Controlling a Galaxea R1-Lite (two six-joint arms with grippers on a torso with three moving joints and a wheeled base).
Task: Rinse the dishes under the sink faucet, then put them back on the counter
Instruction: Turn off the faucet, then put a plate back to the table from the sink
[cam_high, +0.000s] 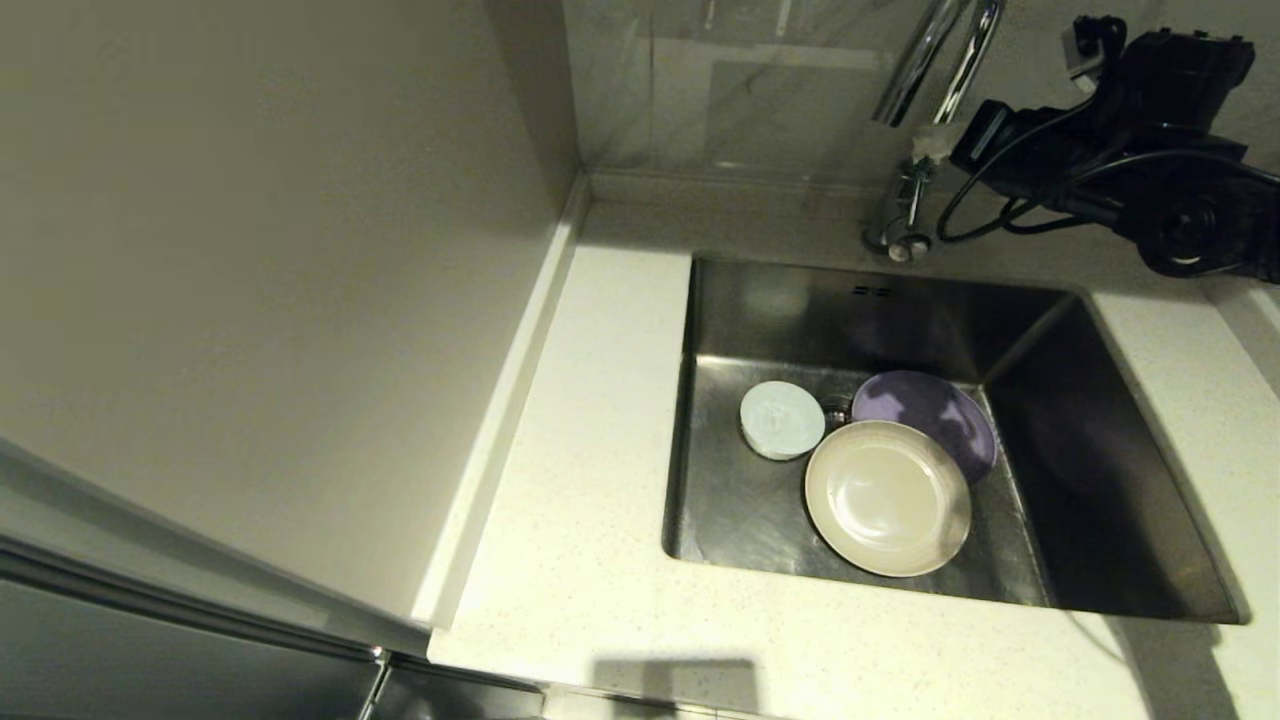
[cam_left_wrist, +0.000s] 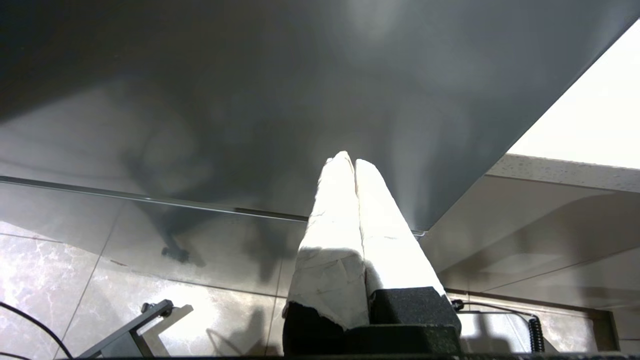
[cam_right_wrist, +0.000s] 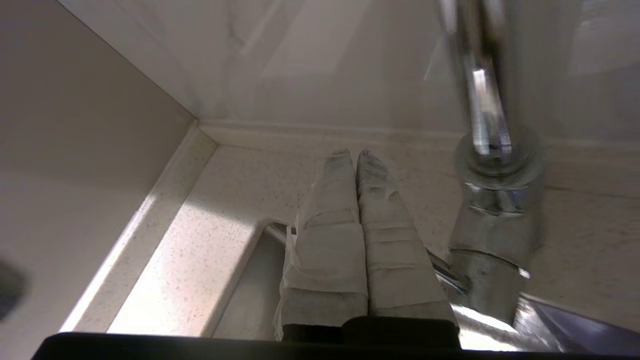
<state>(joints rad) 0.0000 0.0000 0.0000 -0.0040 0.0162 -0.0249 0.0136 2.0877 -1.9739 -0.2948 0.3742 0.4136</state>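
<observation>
Three dishes lie on the floor of the steel sink (cam_high: 1090, 470): a small white bowl (cam_high: 782, 420), a beige plate (cam_high: 888, 497), and a lavender plate (cam_high: 940, 410) partly under the beige one. The chrome faucet (cam_high: 925, 70) rises behind the basin. My right gripper (cam_high: 933, 147) hangs shut and empty beside the faucet, above the counter's back strip. In the right wrist view its taped fingers (cam_right_wrist: 352, 154) are pressed together, left of the faucet base (cam_right_wrist: 495, 210). My left gripper (cam_left_wrist: 350, 159) is shut and empty, parked low before a grey cabinet front, out of the head view.
The speckled counter (cam_high: 600, 420) runs left of and in front of the sink, with a raised edge against the left wall (cam_high: 250, 250). A thin chrome lever (cam_right_wrist: 450, 277) juts from the faucet base behind my right fingers. The right arm's cables (cam_high: 1000, 215) hang near the faucet.
</observation>
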